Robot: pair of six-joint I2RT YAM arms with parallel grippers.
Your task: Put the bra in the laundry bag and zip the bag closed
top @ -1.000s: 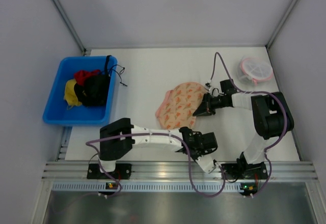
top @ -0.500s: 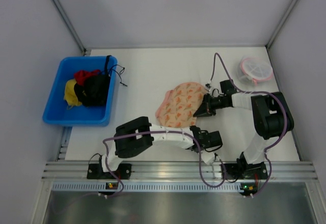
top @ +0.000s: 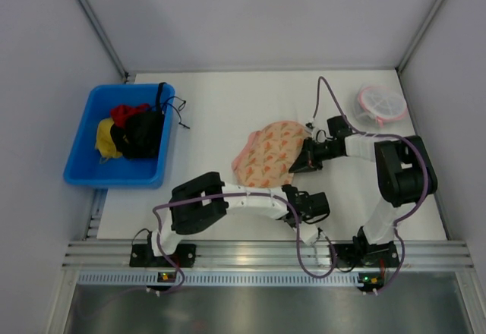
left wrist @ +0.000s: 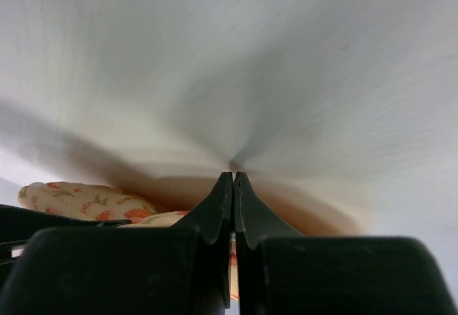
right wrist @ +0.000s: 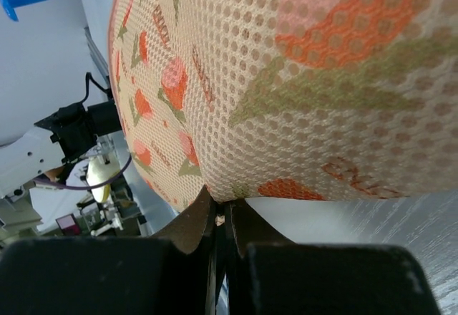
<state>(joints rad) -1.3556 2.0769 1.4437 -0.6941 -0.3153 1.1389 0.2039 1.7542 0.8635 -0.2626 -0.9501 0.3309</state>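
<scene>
Tabletop [top: 213, 114] centre carries the laundry bag [top: 264, 155]: soft, light mesh, likely to bunch if dragged, best held by its firmer pink edge. No bra shows; whether it is inside, I cannot tell. Right hand [right wrist: 217, 211] pinches the bag's right edge. Left hand [left wrist: 234, 186], pinching the bag, sits toward the near edge.

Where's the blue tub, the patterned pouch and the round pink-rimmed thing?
Blue plastic tub [top: 114, 179], top view, left side.
Orange-printed cream mesh pouch [top: 264, 155], top view, middle.
Round pink-rimmed mesh item [top: 382, 105], top view, far right corner.
</scene>
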